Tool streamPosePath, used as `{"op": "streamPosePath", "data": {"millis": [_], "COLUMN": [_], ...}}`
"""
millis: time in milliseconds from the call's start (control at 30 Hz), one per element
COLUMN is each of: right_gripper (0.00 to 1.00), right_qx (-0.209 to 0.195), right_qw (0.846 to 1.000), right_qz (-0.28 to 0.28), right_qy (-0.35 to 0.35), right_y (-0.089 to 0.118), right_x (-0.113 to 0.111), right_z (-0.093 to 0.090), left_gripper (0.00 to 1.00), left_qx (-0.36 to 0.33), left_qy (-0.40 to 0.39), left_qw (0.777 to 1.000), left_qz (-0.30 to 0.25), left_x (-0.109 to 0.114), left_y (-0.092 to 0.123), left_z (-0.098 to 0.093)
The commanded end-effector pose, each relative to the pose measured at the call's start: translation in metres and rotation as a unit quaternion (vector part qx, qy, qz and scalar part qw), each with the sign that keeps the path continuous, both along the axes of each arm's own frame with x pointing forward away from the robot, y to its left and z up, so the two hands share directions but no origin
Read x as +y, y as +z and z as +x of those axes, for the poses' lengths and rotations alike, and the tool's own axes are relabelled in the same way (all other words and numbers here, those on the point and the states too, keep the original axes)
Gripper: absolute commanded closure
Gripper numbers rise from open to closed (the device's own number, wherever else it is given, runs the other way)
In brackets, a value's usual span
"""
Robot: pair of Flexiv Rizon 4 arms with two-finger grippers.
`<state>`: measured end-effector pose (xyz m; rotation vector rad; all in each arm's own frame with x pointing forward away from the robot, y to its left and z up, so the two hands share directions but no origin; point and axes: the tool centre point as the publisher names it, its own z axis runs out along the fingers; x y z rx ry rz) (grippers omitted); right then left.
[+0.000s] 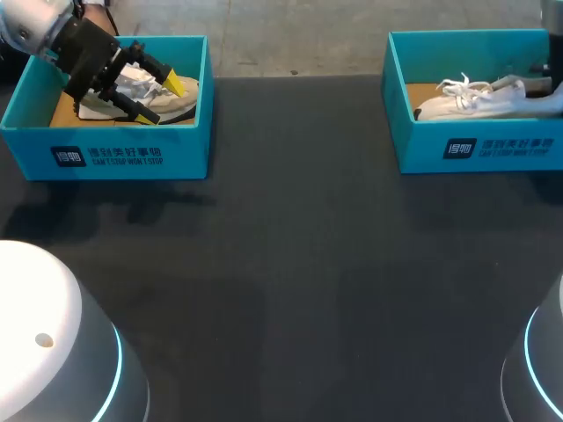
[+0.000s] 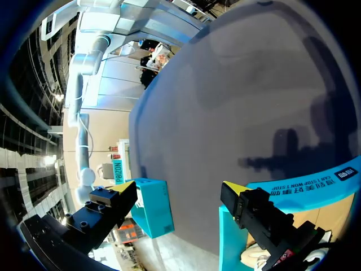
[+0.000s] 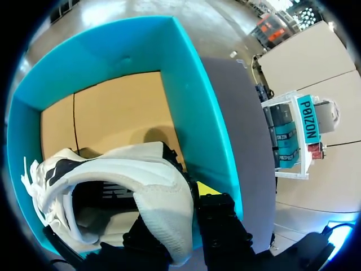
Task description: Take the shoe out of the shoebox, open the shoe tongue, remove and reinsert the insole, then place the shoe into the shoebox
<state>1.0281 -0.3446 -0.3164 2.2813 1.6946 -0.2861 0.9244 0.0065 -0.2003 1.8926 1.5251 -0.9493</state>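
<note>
Two teal shoeboxes stand at the back of the table. The left shoebox (image 1: 106, 154) holds a pale shoe (image 1: 186, 98). My left gripper (image 1: 161, 99) hangs open over it, its yellow tips spread apart and touching nothing. In the left wrist view, that gripper (image 2: 177, 192) points out across the table, over the box rim (image 2: 304, 183). The right shoebox (image 1: 493, 149) holds a white laced shoe (image 1: 475, 98). My right gripper (image 3: 183, 209) is shut on the heel of this shoe (image 3: 152, 180), inside the box (image 3: 186, 84). It barely shows in the head view (image 1: 552, 88).
The black tabletop (image 1: 299, 264) stretches wide between and in front of the two boxes. In the left wrist view the right shoebox (image 2: 155, 206) shows far ahead, between the fingers. Tan cardboard (image 3: 118, 118) lines the right box's floor.
</note>
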Motion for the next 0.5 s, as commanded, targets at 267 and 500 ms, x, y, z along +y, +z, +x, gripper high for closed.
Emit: {"op": "streamPosePath", "data": {"millis": [267, 500], "right_gripper": [1.0, 1.0], "right_qx": [0.001, 0.005], "right_qw": [1.0, 1.0], "right_qz": [0.007, 0.011], "right_qy": [0.008, 0.009], "right_y": [-0.007, -0.014], "right_x": [-0.001, 0.004], "right_z": [-0.008, -0.011], "left_gripper": [0.0, 0.0], "left_qx": [-0.001, -0.001], "left_qy": [0.0, 0.0], "left_qw": [1.0, 1.0], "left_qz": [0.001, 0.001], "left_x": [0.0, 0.0], "left_y": [0.0, 0.0], "left_z": [-0.001, -0.001]}}
